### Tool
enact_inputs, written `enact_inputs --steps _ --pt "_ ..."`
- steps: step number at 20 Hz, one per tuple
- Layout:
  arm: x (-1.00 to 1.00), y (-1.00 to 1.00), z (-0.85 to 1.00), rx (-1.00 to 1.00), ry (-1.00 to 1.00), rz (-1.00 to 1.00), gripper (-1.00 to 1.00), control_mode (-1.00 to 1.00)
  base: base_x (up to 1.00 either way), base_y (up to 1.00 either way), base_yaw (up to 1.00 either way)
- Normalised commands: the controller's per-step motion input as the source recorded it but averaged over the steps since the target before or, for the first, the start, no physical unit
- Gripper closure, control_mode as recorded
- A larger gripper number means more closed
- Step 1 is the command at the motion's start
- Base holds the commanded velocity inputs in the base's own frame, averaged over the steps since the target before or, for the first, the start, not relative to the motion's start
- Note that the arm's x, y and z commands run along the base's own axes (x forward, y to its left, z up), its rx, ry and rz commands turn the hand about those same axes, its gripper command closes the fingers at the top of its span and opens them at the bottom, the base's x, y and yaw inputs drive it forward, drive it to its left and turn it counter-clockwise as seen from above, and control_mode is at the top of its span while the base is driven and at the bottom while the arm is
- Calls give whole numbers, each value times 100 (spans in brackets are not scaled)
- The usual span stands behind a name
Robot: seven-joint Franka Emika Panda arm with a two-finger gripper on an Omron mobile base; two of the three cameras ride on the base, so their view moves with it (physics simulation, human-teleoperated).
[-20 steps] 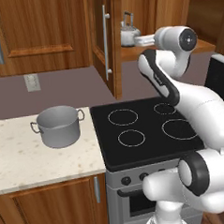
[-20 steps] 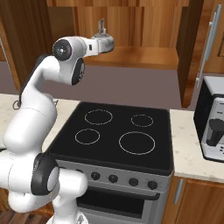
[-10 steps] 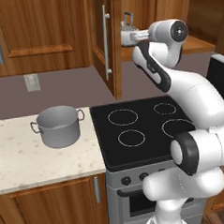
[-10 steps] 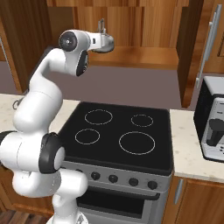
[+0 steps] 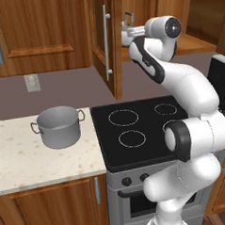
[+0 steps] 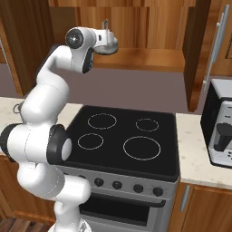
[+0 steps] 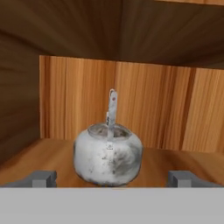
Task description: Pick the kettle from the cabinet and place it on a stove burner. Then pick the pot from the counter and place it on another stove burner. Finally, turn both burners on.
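The small silver kettle (image 7: 108, 155) stands upright on the wooden shelf of the cabinet (image 7: 183, 155), its arched handle edge-on to the hand camera. My gripper (image 7: 113, 179) is open, with one fingertip on each side of the kettle and a gap to it on both sides. From the left base view the arm reaches up into the cabinet, the gripper (image 5: 131, 34) at the kettle (image 5: 126, 38). The grey pot (image 5: 58, 127) sits on the speckled counter (image 5: 23, 160), left of the black stove (image 5: 143, 126). All the burners are bare.
The open cabinet door (image 5: 100, 44), with its long silver handle, hangs just left of the arm. A coffee machine stands on the counter right of the stove (image 6: 127, 140). Knobs line the stove's front panel (image 6: 131, 186).
The arm has stretched up and forward into the cabinet, bringing the open gripper from short of the kettle to around it. Kettle and pot have not moved.
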Motion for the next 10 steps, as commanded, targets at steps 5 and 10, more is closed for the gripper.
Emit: enact_inputs --steps 5,10 --pt "19 1 0 -4 -9 0 -100 -100 0 0 0" --pt "10 3 0 -1 -3 0 -100 -100 0 0 0"
